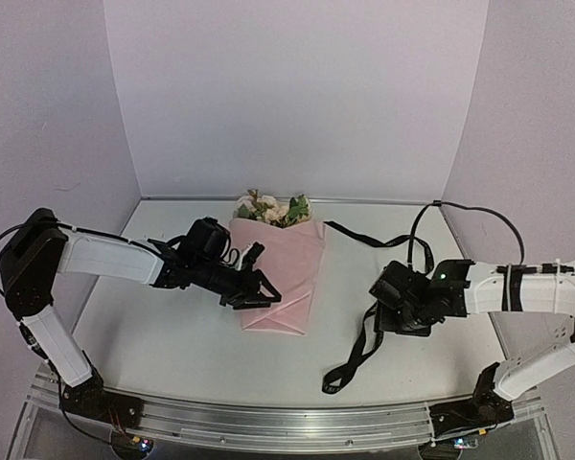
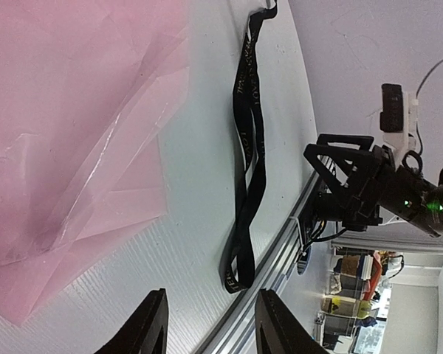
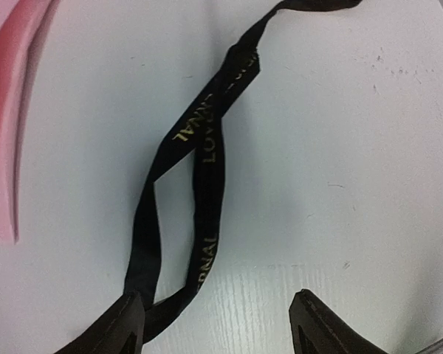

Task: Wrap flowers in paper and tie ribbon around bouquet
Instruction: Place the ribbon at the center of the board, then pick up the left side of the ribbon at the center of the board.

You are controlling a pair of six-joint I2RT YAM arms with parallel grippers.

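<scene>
The bouquet point(image 1: 280, 278) lies mid-table as a cone of light-pink paper point(image 2: 66, 133) with the flowers point(image 1: 273, 209) showing at its far end. My left gripper point(image 1: 261, 295) hovers at the cone's lower left edge. It is open, its fingers point(image 2: 151, 324) apart with nothing between them. The black ribbon point(image 1: 364, 340), with gold lettering, trails on the table right of the bouquet. My right gripper point(image 1: 391, 311) is low over it and open. In the right wrist view the ribbon point(image 3: 207, 155) loops past the left fingertip point(image 3: 122, 328), lying loose on the table.
An aluminium rail point(image 1: 297, 422) runs along the table's near edge. White walls close in the back and both sides. A black cable point(image 1: 424, 225) arcs up behind the right arm. In the left wrist view the ribbon point(image 2: 247, 147) lies between the paper and the rail point(image 2: 280, 251).
</scene>
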